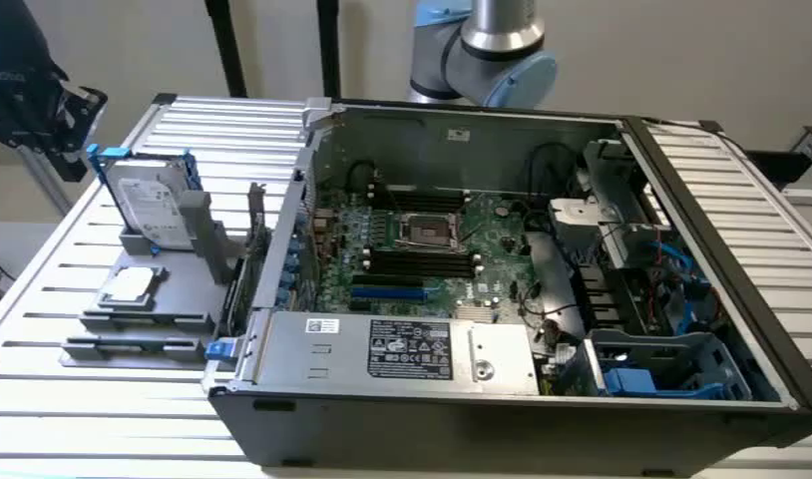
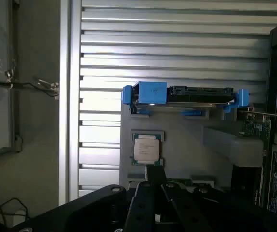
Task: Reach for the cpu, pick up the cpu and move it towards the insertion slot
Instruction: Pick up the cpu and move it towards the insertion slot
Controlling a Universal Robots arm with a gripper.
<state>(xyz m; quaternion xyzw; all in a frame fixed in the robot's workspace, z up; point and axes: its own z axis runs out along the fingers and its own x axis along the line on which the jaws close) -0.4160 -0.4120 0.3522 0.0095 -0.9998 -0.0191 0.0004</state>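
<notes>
Silvery-grey face up, the cpu point(image 1: 130, 284) is lying flat in a shallow seat of the grey fixture point(image 1: 180, 309) on the slatted table point(image 1: 100, 419), just beside the open computer case point(image 1: 379, 424), probably so that it is sitting level for a grasp from above. The pincer point(image 2: 154, 191) is hanging well away from the cpu, and I cannot tell whether it is wide or narrow. The insertion slot point(image 1: 426, 232) is sitting untouched on the motherboard point(image 1: 500, 225), facing upward because the case is resting on its side.
</notes>
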